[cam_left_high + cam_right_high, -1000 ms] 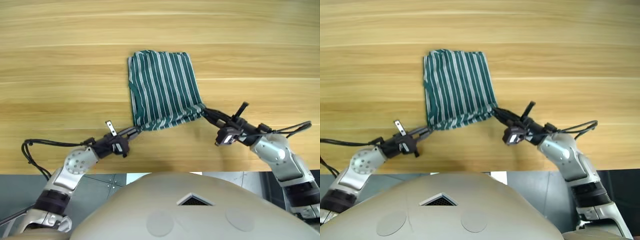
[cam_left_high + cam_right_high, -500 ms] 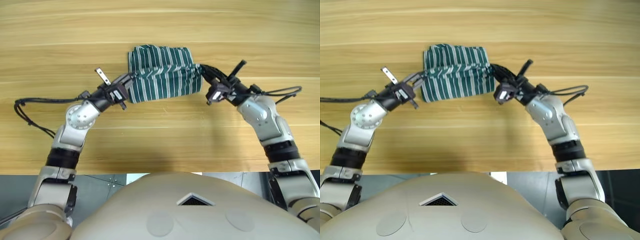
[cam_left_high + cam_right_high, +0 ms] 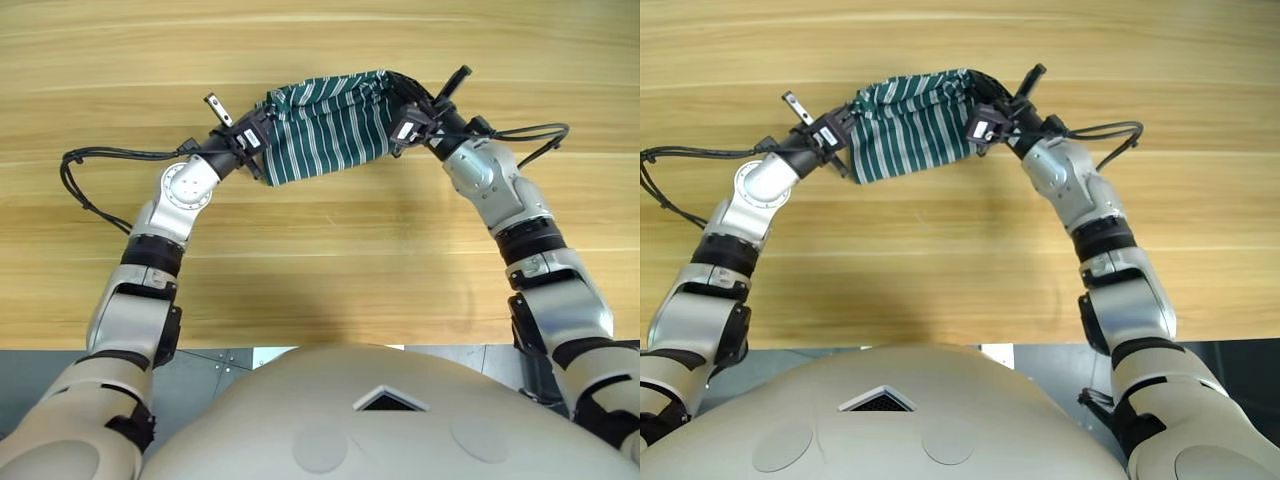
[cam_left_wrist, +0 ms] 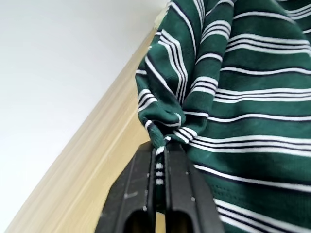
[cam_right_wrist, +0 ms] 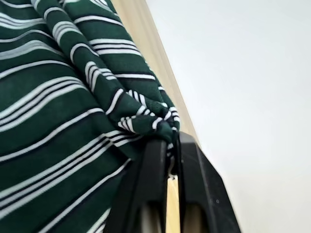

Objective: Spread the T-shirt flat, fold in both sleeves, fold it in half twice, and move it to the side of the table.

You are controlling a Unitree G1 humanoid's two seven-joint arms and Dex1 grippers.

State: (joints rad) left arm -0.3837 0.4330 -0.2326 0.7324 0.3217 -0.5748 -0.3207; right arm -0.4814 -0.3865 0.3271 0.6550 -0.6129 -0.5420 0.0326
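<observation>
The left gripper (image 4: 156, 160) is seen clamped shut on a bunched corner of the green striped T-shirt (image 3: 325, 125). The shirt is held, partly folded and sagging, between both arms over the far part of the wooden table (image 3: 330, 250). The opposite corner is pinched tight by the right gripper (image 5: 170, 155). For a clean half-fold, both corners should be kept level, laid on the far edge together, then released. Loose cables (image 3: 95, 165) near each wrist could be snagged.

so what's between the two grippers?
The green white-striped cloth T-shirt spans the gap, the left gripper and the right gripper each shut on a corner; the left eye view shows it.
</observation>
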